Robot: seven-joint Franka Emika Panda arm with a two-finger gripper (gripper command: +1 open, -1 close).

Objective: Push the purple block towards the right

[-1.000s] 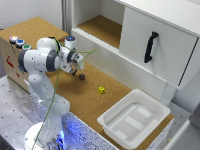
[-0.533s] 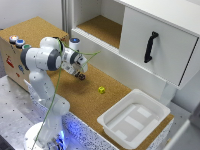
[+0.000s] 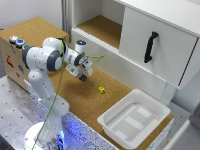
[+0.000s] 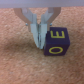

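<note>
One arm stands at the exterior view's left, its white links bent over a cork-covered worktop. Its claw reaches down to the cork surface, just in front of the low white wall of a cabinet. In the wrist view the claw shows its two metal fingers drawn close together, tips nearly meeting with nothing between them, so it is closed and holds nothing.

The purple block sits on the cork right beside the fingertips, apparently touching the side of one finger, though the blur makes contact hard to confirm. It is a dark cube with yellow markings on its top and on its facing side. In the exterior view the block is partly hidden behind the claw but shows just beneath the fingertips.

A small yellow-green cube lies on the worktop, apart from the claw, toward the exterior view's right. Farther that way, near the corner of the worktop, rests a white tray with shallow walls. The cabinet has an open compartment lined with cork and a white door carrying a black handle. A green cable hangs down along the arm.
</note>
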